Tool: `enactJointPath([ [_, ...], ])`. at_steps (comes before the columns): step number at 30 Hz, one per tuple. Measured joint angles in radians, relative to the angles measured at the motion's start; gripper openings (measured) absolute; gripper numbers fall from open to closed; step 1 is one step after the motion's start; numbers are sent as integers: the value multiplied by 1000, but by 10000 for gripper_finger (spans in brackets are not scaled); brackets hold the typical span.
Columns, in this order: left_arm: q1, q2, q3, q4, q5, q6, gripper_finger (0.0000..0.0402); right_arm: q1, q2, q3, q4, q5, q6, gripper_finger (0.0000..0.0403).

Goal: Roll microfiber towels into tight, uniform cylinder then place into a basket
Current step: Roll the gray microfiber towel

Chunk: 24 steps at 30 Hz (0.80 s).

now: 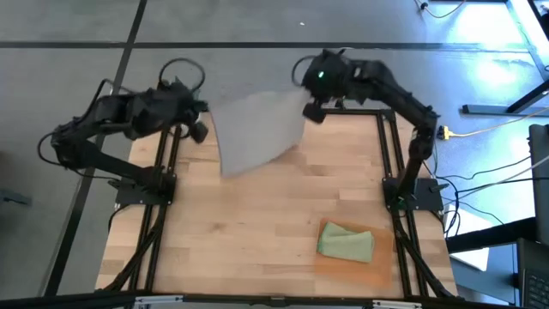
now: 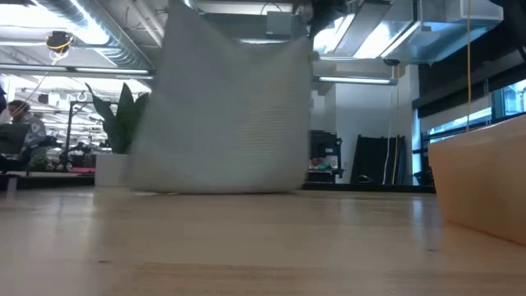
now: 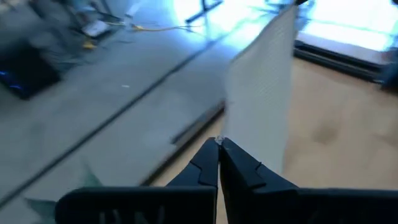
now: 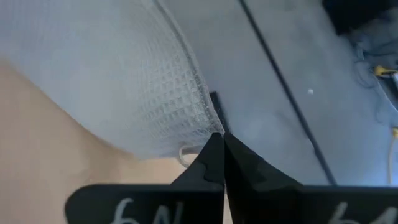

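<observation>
No brand or label reads clearly; the only writing is pale marks on the right gripper's body in its own wrist view, something like "6N", too cut off to be sure of. On the left, at the far edge of the table (image 1: 257,223), the left gripper (image 1: 199,130) has its fingers pressed fully together, and in the left wrist view their tips pinch the corner of the grey towel (image 1: 257,129). That towel hangs spread between the two arms, lifted above the far part of the tabletop, its lower edge reaching down to the wood or very near it in the low view; whether it touches cannot be told. It has a waffle-like weave and a small loop at the corner by the right arm. The right gripper (image 1: 313,110), also at the far edge, is likewise clamped tight with no gap between its fingers, nipping the towel's other upper corner. Toward the near right corner of the table lies the orange-brown basket (image 1: 371,270), and in it rests the green towel (image 1: 346,241), bundled. Beyond the table, in the low view, a potted plant (image 2: 123,123) stands at the left.
</observation>
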<state>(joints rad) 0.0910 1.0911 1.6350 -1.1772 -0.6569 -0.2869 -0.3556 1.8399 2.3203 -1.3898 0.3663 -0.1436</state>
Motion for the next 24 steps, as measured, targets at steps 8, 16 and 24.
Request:
enactJointPath([
  [8,220,167,112,85,-14,228,0,-147,-26,5,34,-148,-143,0],
  [16,273,236,114,196,23,362,0,-170,-29,4,55,-180,-252,0],
  [24,307,197,116,381,-34,528,0,-203,-73,4,185,-151,-286,0],
])
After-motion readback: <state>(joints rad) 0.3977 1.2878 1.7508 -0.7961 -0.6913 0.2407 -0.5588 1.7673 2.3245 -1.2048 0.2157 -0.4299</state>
